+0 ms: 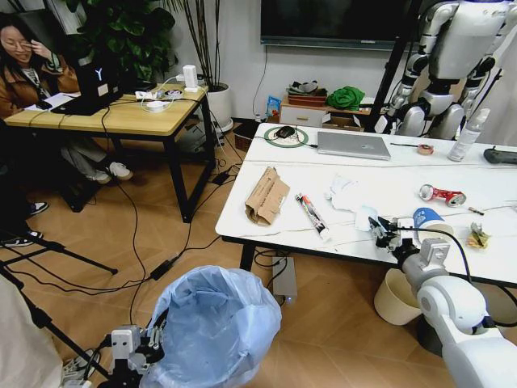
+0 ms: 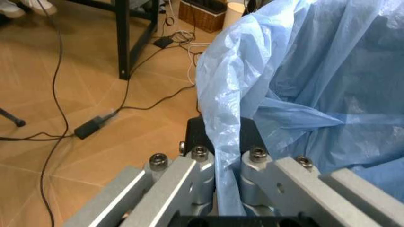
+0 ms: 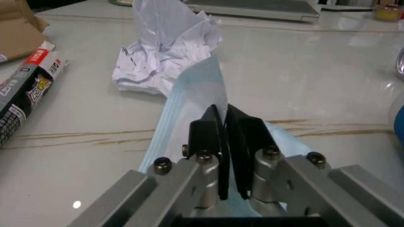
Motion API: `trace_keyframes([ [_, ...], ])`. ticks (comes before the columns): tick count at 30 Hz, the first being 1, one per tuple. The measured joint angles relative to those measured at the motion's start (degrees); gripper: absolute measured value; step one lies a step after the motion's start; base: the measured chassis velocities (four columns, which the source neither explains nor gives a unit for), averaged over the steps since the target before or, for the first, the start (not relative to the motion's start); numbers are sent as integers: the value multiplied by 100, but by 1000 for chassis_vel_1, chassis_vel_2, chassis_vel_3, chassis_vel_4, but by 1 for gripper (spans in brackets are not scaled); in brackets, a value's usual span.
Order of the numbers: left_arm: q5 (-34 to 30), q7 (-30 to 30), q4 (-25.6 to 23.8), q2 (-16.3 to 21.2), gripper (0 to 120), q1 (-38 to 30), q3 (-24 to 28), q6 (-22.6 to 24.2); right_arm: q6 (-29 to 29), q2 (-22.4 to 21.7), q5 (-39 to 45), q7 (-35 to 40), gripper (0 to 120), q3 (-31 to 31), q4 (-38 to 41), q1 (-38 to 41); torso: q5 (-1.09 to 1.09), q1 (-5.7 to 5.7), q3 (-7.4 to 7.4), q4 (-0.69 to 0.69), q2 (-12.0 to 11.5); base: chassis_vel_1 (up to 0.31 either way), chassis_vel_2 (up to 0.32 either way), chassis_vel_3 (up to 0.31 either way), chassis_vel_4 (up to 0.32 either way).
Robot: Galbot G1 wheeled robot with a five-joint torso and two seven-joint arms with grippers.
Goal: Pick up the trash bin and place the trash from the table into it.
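Blue bag plastic hides most of the trash bin (image 1: 214, 327): no bin wall visible, just the crinkled liner. Its lower part is cut off by the head view's bottom edge. Left hand (image 2: 219, 142) is closed on a fold of the liner at the rim, near the floor on the robot's left; plastic covers the gap between its fingers.

Right hand (image 3: 225, 124) sits at the near edge of the white marble-look surface (image 1: 388, 182), fingers nearly together, pinching a pale-blue flat sheet (image 3: 198, 90). Can't tell what that sheet is; part of it runs under the hand. Crumpled white tissue (image 3: 165, 45) lies just beyond the hand, touching the sheet's far end.

On the surface, from the robot's left: crumpled brown cardboard (image 1: 266, 196), thin wrapper (image 1: 312, 216), the tissue, blue-white paper cup (image 1: 428, 217) just beside the right hand, crushed red can (image 1: 442, 195) farther back. Small item at the right near edge (image 1: 478, 236) is too small to identify. Farther back: grey laptop (image 1: 353, 145), tape roll (image 1: 425, 149), white bottle (image 1: 468, 136).

Room: wood-pattern floor with black cables, yellow-wood desk (image 1: 113, 115) back left, cream round bin (image 1: 397, 297) under the surface by the right arm.

Bin stands on the floor in front of the surface's left near corner, well apart from the right hand.
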Motion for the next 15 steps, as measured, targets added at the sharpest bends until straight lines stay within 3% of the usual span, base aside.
trace_keyframes([
  [6, -67, -2, 7, 44, 0, -34, 51, 22, 214, -70, 113, -84, 0, 122, 37, -109, 2, 0, -1, 1, -1, 0, 0, 0, 0],
  [11, -206, -39, -47, 212, 0, 5, 188, 87, 876, -429, 1400, -539, 0, 345, 797, -554, -2, -2, -2, -2, -1, 0, 0, 0, 0],
  [15, -242, -67, -46, 341, 0, 7, 330, 127, 1101, -590, 2094, -878, 0, 159, 1435, -768, -1, -2, -2, 0, -2, 0, 0, 0, 0],
])
